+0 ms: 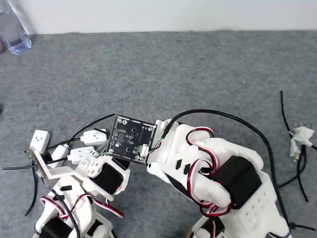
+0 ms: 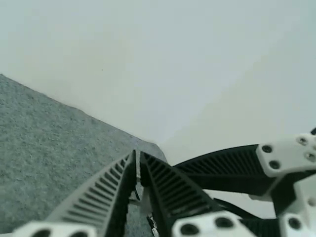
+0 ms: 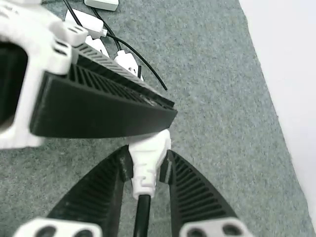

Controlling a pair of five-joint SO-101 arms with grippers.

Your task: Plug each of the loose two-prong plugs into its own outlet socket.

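My right gripper (image 3: 148, 153) is shut on a white two-prong plug (image 3: 147, 165) whose black cable runs back between the fingers. The plug's front end is hidden behind the left arm's black ribbed fingers (image 3: 113, 106), which cross just ahead of it. In the left wrist view my left gripper (image 2: 138, 154) is shut, with a sliver of white (image 2: 144, 203) between its fingers; it points toward the white wall. On the grey carpet at the left lie a white socket block (image 1: 39, 140) and loose white plugs (image 1: 94, 135) (image 1: 81, 154). Another white plug (image 1: 301, 136) lies far right.
The right arm's camera board (image 1: 130, 137) covers the spot where the two grippers meet. Black cables (image 1: 292, 168) trail over the carpet at the right. A clear bottle (image 1: 14, 34) stands at the back left by the wall. The carpet (image 1: 198, 69) beyond the arms is bare.
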